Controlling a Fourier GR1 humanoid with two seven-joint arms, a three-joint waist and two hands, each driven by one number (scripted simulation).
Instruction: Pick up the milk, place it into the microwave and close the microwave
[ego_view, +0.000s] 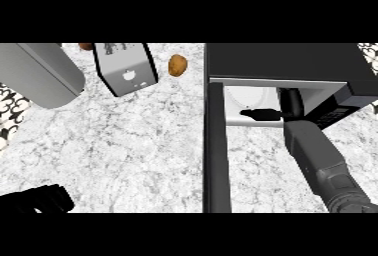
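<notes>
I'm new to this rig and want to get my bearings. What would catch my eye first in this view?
The black microwave at the upper right stands out, its door swung open and seen edge-on, with the right hand inside its pale cavity. On the marble counter at upper left sit a pale carton and a brown rounded item; the left hand shows at the lower left corner.

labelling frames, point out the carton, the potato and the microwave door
carton (125, 67): head view, its broad face
potato (177, 65): head view, its middle
microwave door (216, 150): head view, its upper edge
</notes>
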